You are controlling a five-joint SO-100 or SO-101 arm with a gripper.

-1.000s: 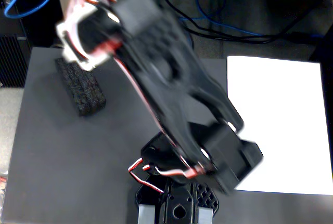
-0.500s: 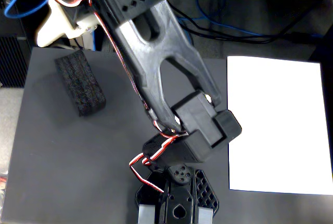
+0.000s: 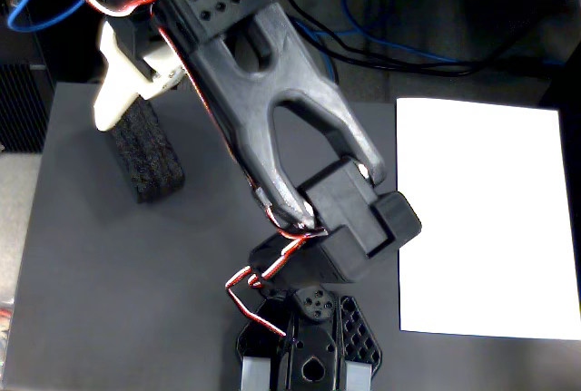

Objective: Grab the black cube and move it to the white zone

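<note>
A: Dark grey mat (image 3: 118,291) covers the table; blue and black cables (image 3: 381,42) trail along the back at twelve o'clock.

B: Task items?

A: Rough, porous black foam block, the black cube (image 3: 150,155), is at about ten o'clock. Plain white rectangular paper sheet, the white zone (image 3: 486,219), lies at three o'clock. Well apart, with the arm between them.

B: Arm?

A: Smooth black plastic robot arm (image 3: 272,110) rises from its base (image 3: 309,346) at six o'clock, leaning toward eleven. Red and white wires (image 3: 259,291) loop near the base.

B: Claw?

A: The gripper (image 3: 136,105) is at the block's top end. One cream-white finger (image 3: 123,83) lies against the block's upper left; the other finger is hidden behind the arm. Not yet clamped on the cube; contact on the far side can't be seen.

B: Block lifted?

A: Cannot tell; it stands tilted, lower end toward five o'clock.
</note>
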